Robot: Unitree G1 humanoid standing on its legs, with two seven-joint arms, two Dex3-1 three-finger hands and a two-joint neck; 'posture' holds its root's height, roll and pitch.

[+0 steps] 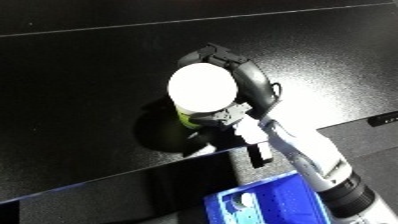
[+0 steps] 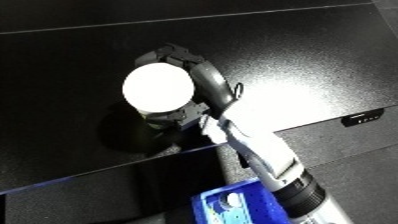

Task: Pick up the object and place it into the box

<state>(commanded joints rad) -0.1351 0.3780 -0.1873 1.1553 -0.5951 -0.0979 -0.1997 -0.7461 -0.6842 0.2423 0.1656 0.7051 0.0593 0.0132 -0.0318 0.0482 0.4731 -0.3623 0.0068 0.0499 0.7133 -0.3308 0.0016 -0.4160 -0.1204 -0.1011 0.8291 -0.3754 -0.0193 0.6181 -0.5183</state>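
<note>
R hand point(image 1: 233, 75) curled round obj point(image 1: 202, 87), white-topped w/ green lower part, upright, held above black table point(image 1: 80, 100) near its front edge. Blue bin point(image 1: 266, 202) nearer cam, below-right of obj; L hand not visible.

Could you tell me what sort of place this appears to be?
Probably a robot test bench: a bare matte black tabletop, a blue perforated plastic bin at its edge, and the right hand curled round a white-capped container.

1. table point(image 1: 80, 100): black, matt, finely grainy.
2. object point(image 1: 202, 86): smooth white top, washed out by glare.
3. right hand point(image 1: 253, 80): black, plastic-looking.
4. bin point(image 1: 266, 200): blue plastic, perforated.
</note>
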